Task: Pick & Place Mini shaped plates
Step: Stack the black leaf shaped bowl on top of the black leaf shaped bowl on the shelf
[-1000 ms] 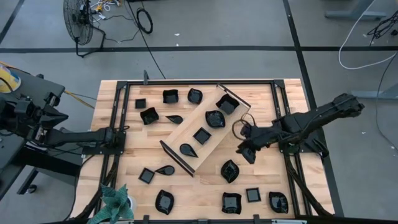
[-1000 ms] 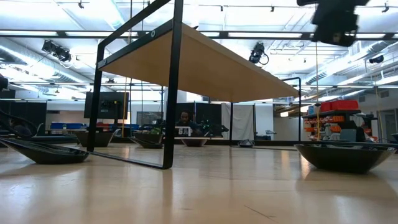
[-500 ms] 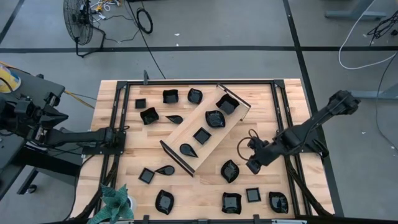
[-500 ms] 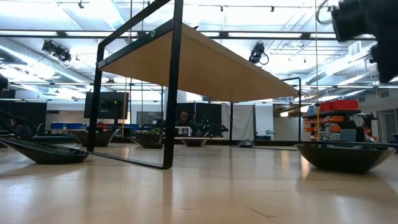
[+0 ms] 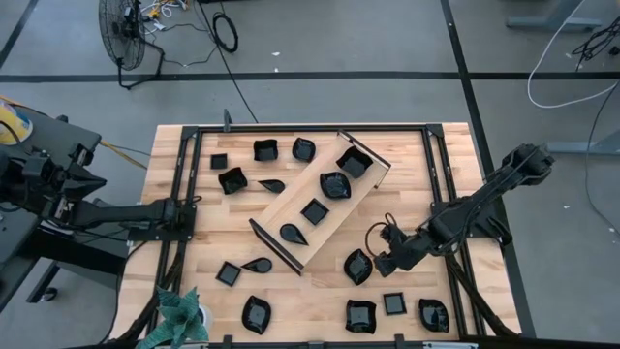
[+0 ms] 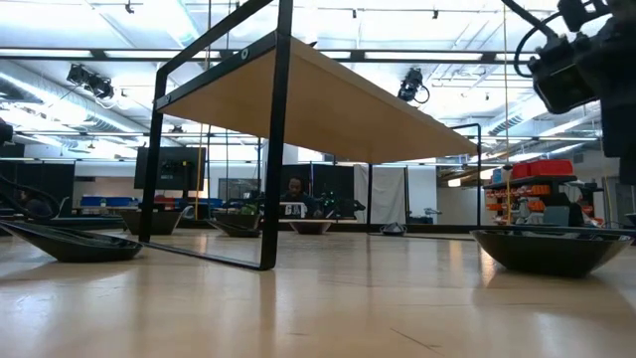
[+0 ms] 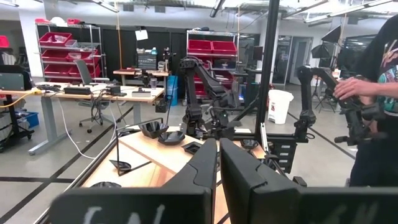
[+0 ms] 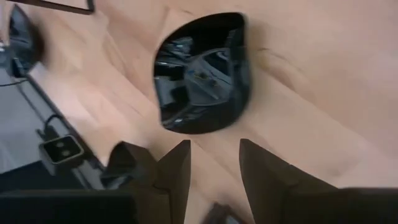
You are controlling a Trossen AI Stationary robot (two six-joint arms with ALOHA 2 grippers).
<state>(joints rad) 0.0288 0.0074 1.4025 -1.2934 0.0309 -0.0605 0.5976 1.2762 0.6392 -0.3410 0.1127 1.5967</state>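
Several small glossy black plates lie flat on the wooden table (image 5: 407,155). Others sit on the long raised light-wood shelf (image 5: 300,219). My right gripper (image 5: 385,265) hovers open just right of a leaf-shaped plate (image 5: 357,266) near the shelf's near side. In the right wrist view that plate (image 8: 202,71) lies on the wood just beyond my gripper (image 8: 214,158), and the fingers touch nothing. My left gripper (image 5: 179,211) waits shut at the table's left edge; its fingers (image 7: 217,165) are closed together.
The shelf stands diagonally across the table's middle and holds several plates, such as one (image 5: 335,184). Loose plates sit along the near edge (image 5: 360,315) and in the far left part (image 5: 264,149). A green plant (image 5: 179,320) stands at the near left corner. A person (image 7: 379,93) stands beyond the table.
My right gripper has moved from beside the shelf's right end toward the table's near edge and down, ending close beside the leaf-shaped plate. No plate has moved.
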